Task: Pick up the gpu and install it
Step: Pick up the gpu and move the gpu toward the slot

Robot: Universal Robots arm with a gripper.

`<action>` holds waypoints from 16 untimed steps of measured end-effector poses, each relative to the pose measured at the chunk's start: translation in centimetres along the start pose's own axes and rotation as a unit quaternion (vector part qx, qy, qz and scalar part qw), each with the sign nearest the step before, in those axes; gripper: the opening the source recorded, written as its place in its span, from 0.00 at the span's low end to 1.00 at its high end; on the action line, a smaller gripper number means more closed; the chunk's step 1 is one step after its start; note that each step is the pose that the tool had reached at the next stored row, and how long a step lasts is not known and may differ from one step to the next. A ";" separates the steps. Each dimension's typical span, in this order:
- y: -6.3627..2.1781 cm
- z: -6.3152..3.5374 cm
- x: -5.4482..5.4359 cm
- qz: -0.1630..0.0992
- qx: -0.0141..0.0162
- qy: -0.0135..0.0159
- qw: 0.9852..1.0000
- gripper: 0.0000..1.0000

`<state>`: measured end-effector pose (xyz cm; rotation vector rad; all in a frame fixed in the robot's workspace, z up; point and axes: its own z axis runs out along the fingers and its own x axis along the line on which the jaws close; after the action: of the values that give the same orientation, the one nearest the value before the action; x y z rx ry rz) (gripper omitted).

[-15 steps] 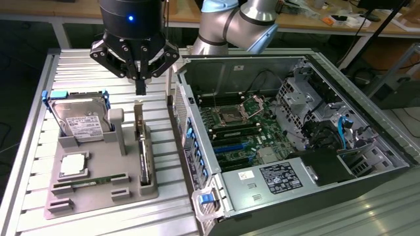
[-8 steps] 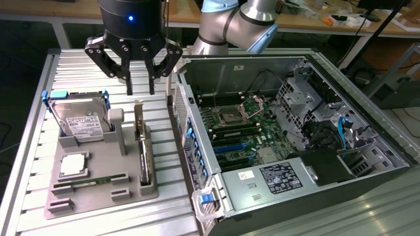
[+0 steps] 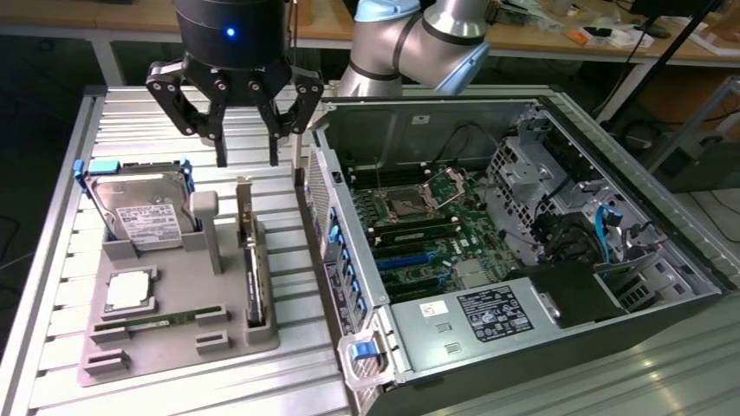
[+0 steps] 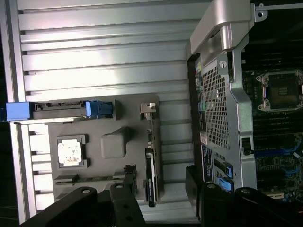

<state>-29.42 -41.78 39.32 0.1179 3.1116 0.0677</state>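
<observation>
The gpu (image 3: 252, 270) is a thin dark card standing on edge in a slot of the grey holder (image 3: 173, 342), with its silver end bracket (image 3: 244, 201) at the far end. In the wrist view the gpu (image 4: 150, 166) appears edge-on, bracket (image 4: 148, 108) toward the bare ribbed table. My gripper (image 3: 248, 160) hangs above the holder's far end, a little above the bracket and apart from it. It is open with nothing between its fingers. In the wrist view the gripper (image 4: 160, 184) straddles the card, and a black fingertip (image 4: 128, 179) shows on each side.
A silver hard drive (image 3: 139, 212) in a blue frame, a processor chip (image 3: 127, 290) and a green memory stick (image 3: 162, 321) share the holder. The open computer case (image 3: 347, 260) with its motherboard (image 3: 422, 230) lies at the exterior view's right, its wall close beside the gpu.
</observation>
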 end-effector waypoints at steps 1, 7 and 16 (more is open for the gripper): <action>0.00 0.00 0.0 0.000 0.000 0.000 1.000 0.54; -0.08 0.02 0.0 0.000 0.000 0.000 1.000 0.54; -0.28 0.02 0.0 0.000 0.000 0.000 1.000 0.54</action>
<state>-29.42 -42.06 39.29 0.1176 3.1117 0.0676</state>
